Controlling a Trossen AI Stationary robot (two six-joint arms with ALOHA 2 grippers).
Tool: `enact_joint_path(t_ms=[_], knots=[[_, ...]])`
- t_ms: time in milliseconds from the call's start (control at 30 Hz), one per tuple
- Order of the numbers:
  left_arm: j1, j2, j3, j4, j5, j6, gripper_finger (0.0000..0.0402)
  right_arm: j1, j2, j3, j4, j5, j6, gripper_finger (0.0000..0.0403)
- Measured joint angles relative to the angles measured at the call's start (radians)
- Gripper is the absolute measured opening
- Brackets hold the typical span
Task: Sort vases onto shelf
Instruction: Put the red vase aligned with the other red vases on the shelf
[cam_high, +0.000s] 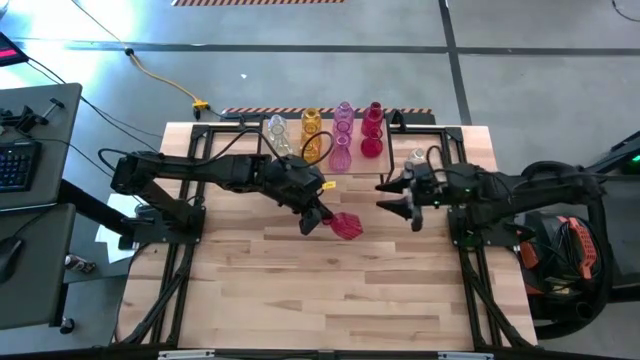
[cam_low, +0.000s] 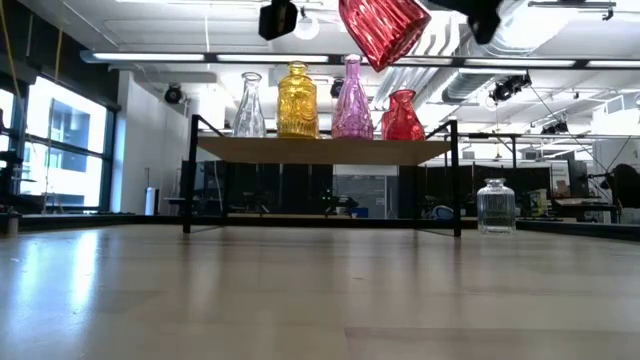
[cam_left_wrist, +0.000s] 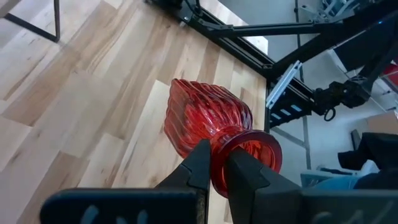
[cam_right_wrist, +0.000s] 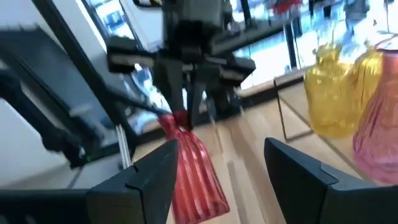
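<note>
Item: red vase (cam_high: 347, 226), ribbed glass, carried above the middle of the desk (cam_high: 330, 290). Held by the left tool (cam_high: 318, 217), whose fingers pinch the narrow neck just below the rim, body hanging away from the tool; the neck is the only part thin enough for a narrow grip, which likely explains the hold. In the low view the vase (cam_low: 382, 27) hangs clear of the desk and above shelf level, tilted.

Item: right tool (cam_high: 398, 205), at 3 o'clock of the red vase, jaws spread wide and empty, pointing at the vase body. Judged: a hand-over, the left tool now carrying alone.

Item: shelf (cam_high: 430, 120), at 12 o'clock of the held vase along the desk's far edge. Carries vases grouped by colour, from the left clear (cam_high: 277, 129), yellow (cam_high: 311, 128), pink (cam_high: 343, 123), red (cam_high: 372, 125); the grouping suggests the held vase belongs with the reds.

Item: clear jar (cam_low: 494, 206), standing on the desk just beside the shelf's right legs, not yet sorted.
</note>
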Motion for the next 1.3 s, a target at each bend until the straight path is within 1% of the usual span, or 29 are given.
enact_joint_path(t_ms=[133, 267, 567, 700, 1000, 1133, 1300], knots=[[0.0, 0.0, 0.0, -0.001, 0.002, 0.001, 0.0017, -0.025, 0.117, 0.114, -0.114, -0.101, -0.013, 0.0222], [0.0, 0.0, 0.0, -0.002, 0.002, 0.007, 0.0017, -0.03, 0.225, 0.208, -0.115, -0.203, -0.062, 0.0222], [0.0, 0.0, 0.0, -0.002, 0.002, 0.021, 0.0017, -0.03, 0.438, 0.368, -0.158, -0.296, -0.158, 0.0222], [0.0, 0.0, 0.0, -0.003, 0.002, 0.03, 0.0017, -0.03, 0.509, 0.414, -0.158, -0.3, -0.158, 0.0222], [-0.001, 0.001, -0.001, -0.026, 0.011, 0.045, 0.0017, -0.029, 0.59, 0.465, -0.164, -0.335, -0.184, 0.0222], [0.002, 0.002, -0.001, -0.039, 0.011, 0.046, 0.0017, -0.03, 0.6, 0.466, -0.164, -0.354, -0.184, 0.0222], [0.011, 0.002, -0.001, -0.06, 0.009, 0.048, 0.0017, -0.03, 0.602, 0.466, -0.166, -0.353, -0.184, 0.0222]])
